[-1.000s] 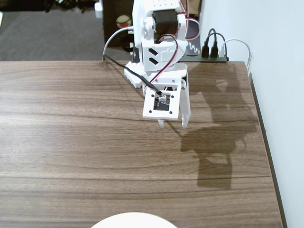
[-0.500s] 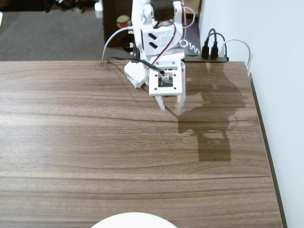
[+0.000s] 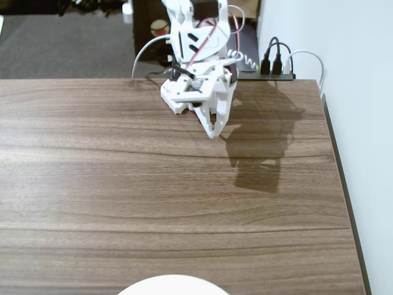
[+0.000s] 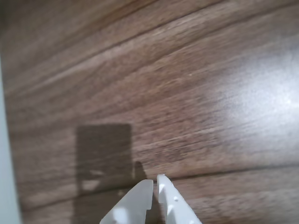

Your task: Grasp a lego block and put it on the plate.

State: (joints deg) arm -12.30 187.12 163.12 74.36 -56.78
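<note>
A: Where does the arm (image 3: 195, 46) stand in the fixed view?

B: At the far edge of the wooden table (image 3: 110, 178), folded in on itself. The fingers (image 3: 212, 131) point down and slightly toward the camera, with their tips low over the wood near the far edge, right of centre.

A: Open or closed?

B: Closed, or very nearly. In the wrist view the two white fingers (image 4: 155, 183) come up from the bottom edge with only a thin dark slit between them, and the tips almost meet. Nothing sits between them, so they hold nothing.

A: And the lego block?

B: I cannot find it in either view. The wrist view shows only bare wood grain, a bright glare patch at the right and the arm's own dark shadow (image 4: 103, 154) on the wood just beyond the fingertips. The fixed view shows no orange piece on the table.

A: The plate?

B: Only a sliver of it. A white curved rim (image 3: 172, 283) pokes in at the bottom edge of the fixed view, a little left of centre, well apart from the fingers, which are at the opposite side of the table.

A: Anything else around?

B: A power strip (image 3: 277, 75) with black and white plugs lies at the far right corner of the table, against the pale wall (image 3: 362, 92). A white cable (image 3: 147, 52) arcs down behind the arm's base. The arm throws a broad shadow (image 3: 258, 147) on the wood to the right of the fingers. Grey floor (image 3: 61, 46) shows beyond the table at the upper left.
</note>
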